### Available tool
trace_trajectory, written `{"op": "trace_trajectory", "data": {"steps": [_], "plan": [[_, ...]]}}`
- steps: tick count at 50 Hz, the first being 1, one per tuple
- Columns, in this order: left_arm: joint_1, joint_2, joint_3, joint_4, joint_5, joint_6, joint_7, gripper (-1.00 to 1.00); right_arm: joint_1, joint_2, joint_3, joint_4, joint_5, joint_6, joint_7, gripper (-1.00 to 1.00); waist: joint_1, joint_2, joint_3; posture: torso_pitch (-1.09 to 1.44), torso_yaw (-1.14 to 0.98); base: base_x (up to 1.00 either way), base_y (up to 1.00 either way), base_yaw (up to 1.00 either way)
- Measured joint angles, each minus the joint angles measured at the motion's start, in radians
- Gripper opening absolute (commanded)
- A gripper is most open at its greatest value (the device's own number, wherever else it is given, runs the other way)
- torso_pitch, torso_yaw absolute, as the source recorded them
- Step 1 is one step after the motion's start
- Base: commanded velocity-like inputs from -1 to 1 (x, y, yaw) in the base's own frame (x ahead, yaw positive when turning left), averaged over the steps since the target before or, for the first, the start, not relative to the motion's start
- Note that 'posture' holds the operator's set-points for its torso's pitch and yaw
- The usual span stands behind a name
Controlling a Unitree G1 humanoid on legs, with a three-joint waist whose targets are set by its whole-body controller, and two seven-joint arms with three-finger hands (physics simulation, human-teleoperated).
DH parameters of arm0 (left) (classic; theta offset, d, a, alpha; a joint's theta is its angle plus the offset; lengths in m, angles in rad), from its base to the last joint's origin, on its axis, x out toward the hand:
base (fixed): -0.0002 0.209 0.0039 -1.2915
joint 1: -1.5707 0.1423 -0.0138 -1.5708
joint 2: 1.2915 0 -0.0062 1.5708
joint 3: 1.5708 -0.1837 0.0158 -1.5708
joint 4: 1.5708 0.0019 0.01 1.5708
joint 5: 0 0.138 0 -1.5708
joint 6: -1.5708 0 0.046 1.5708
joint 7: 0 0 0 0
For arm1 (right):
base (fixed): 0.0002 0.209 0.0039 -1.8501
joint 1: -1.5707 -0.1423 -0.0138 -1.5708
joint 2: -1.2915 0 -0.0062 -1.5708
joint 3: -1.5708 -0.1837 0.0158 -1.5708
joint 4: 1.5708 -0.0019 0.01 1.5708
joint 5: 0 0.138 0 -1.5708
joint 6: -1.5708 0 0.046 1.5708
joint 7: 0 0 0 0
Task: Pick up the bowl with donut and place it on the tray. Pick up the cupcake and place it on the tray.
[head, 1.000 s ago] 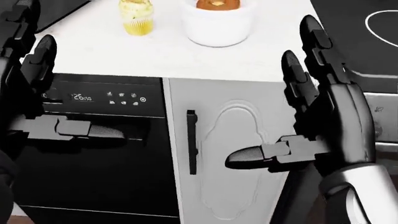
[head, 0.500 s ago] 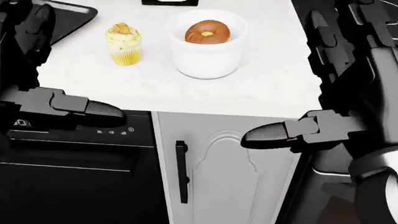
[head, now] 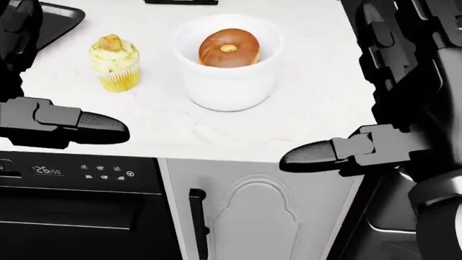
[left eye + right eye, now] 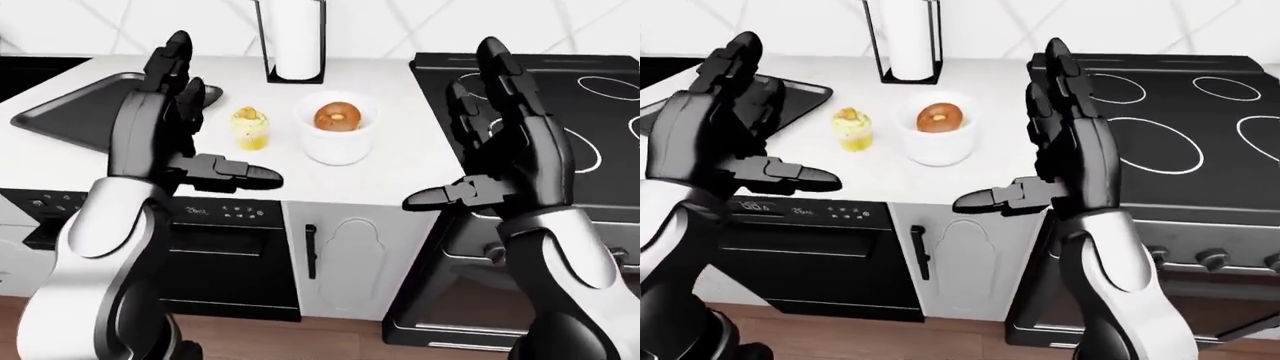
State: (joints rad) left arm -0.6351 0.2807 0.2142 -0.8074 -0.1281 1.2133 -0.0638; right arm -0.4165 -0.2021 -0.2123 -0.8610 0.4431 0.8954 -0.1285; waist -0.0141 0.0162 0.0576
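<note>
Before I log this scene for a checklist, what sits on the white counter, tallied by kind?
Bowl: 1
Donut, in the bowl: 1
Cupcake: 1
Tray: 1
Paper towel holder: 1
Total: 5
</note>
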Motion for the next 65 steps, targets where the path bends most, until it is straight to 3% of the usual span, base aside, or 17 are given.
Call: {"op": "trace_trajectory", "data": {"steps": [3,6,17,27,30,33,35,37,39,44,54,65], "plan": [[0.022,0.000,0.007,0.013,-0.002,0.008,0.003,1.00,0.004,0.001,0.016,0.016,0.006,0.022,-0.002,1.00,0.008,-0.024,-0.001,0.00,0.00,0.00,0.00,0.00],[0.024,0.001,0.012,0.018,-0.005,0.021,0.010,1.00,-0.006,-0.003,0.019,0.008,0.011,0.037,-0.003,1.00,0.011,-0.034,-0.007,0.00,0.00,0.00,0.00,0.00],[0.035,0.004,0.008,0.020,-0.020,-0.015,0.015,1.00,-0.008,0.000,0.016,0.004,0.004,0.029,-0.001,1.00,0.017,-0.033,-0.015,0.00,0.00,0.01,0.00,0.00],[0.016,0.006,0.001,-0.002,-0.035,-0.013,0.019,1.00,-0.010,-0.001,0.013,-0.012,0.000,0.022,0.003,1.00,0.013,0.030,-0.009,0.00,0.00,0.23,0.00,0.00],[0.031,0.009,0.010,0.026,-0.032,-0.023,0.020,1.00,-0.012,0.005,0.027,-0.003,0.003,0.025,0.007,1.00,0.026,0.018,0.001,0.00,0.00,0.26,0.00,0.00],[0.048,0.010,0.018,0.036,-0.025,-0.019,0.026,1.00,-0.007,0.004,0.039,-0.002,0.005,0.035,0.012,1.00,0.027,0.026,0.005,0.00,0.00,0.09,0.00,0.00],[0.042,0.013,0.018,0.030,-0.023,-0.034,0.025,1.00,-0.014,0.002,0.038,-0.006,-0.002,0.036,0.016,1.00,0.021,0.002,0.006,0.00,0.00,0.00,0.00,0.00],[0.037,0.013,0.015,0.026,-0.024,-0.045,0.025,1.00,-0.022,0.001,0.031,-0.009,-0.006,0.037,0.018,1.00,0.025,-0.042,0.008,0.00,0.00,0.00,0.00,0.00],[0.050,0.002,0.004,0.023,-0.028,-0.040,0.023,1.00,-0.016,-0.001,0.020,-0.012,-0.007,0.046,0.017,1.00,0.020,-0.032,0.015,0.00,0.00,0.00,0.00,0.00],[0.051,0.002,0.000,0.025,-0.038,-0.018,0.018,1.00,-0.016,0.000,0.019,-0.009,-0.011,0.058,0.013,1.00,0.017,-0.015,-0.006,0.00,0.00,0.00,0.00,0.00],[0.042,0.024,-0.010,0.067,-0.005,-0.058,0.017,1.00,-0.006,0.002,0.023,-0.015,-0.015,0.044,0.025,1.00,0.019,-0.021,-0.021,0.00,0.00,0.00,0.00,0.00],[-0.017,0.020,-0.075,0.325,0.136,-0.204,-0.034,1.00,-0.021,0.006,0.039,-0.015,-0.028,0.044,0.034,1.00,0.021,-0.028,-0.020,0.00,0.00,0.00,0.00,0.00]]}}
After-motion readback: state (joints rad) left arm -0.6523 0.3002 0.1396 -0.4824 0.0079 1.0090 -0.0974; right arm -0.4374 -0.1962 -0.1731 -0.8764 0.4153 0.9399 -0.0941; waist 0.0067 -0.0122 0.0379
